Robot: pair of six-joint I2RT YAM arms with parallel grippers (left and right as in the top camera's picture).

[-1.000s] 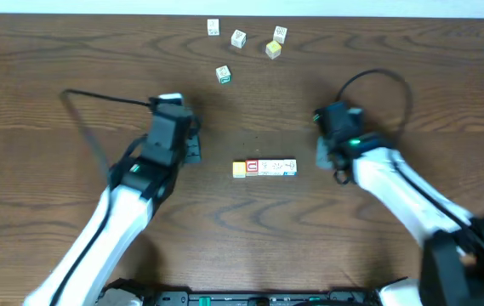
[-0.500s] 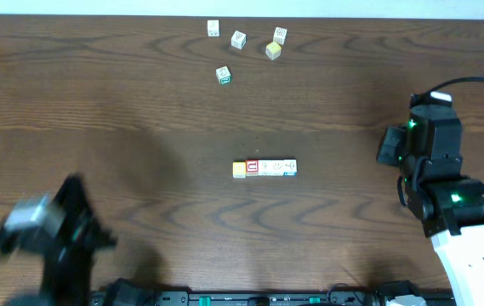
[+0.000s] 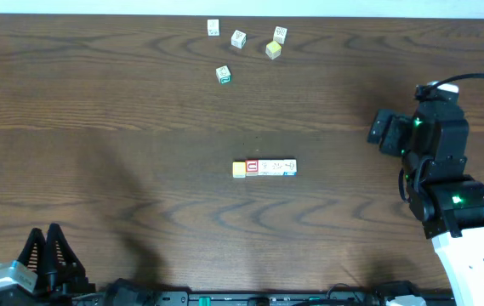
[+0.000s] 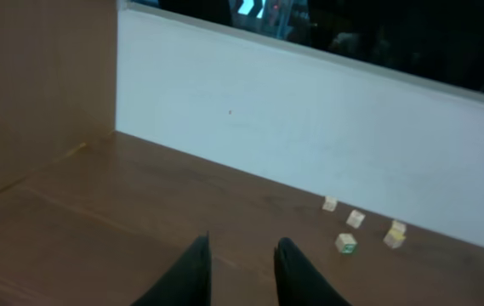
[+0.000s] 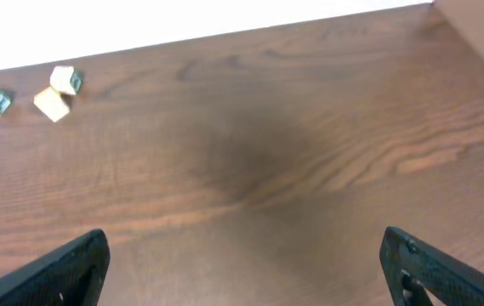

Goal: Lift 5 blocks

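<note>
The blocks (image 3: 264, 168) lie in a tight row at the table's centre, touching side by side. A yellow-orange one (image 3: 239, 169) is at the left end, a red-bordered one (image 3: 252, 167) beside it, and whitish ones run to the right. Nothing holds them. My left gripper (image 3: 44, 240) is far off at the front left corner; in its wrist view the left gripper (image 4: 242, 255) has a narrow empty gap between its fingers. My right gripper (image 3: 384, 133) hovers at the right side. The right gripper (image 5: 242, 246) stands wide open over bare wood. Neither wrist view shows the row.
Several loose cubes sit near the far edge: a green-bordered cube (image 3: 223, 75), a paler yellow cube (image 3: 273, 50) and white ones (image 3: 238, 39). They also show in the left wrist view, green-bordered cube (image 4: 345, 244), and at the right wrist view's top left, paler yellow cube (image 5: 52, 104).
Both arms have pulled back from the row's ends, the left to the front left corner, the right to the right side. Both grippers opened. The row has stayed in place.
</note>
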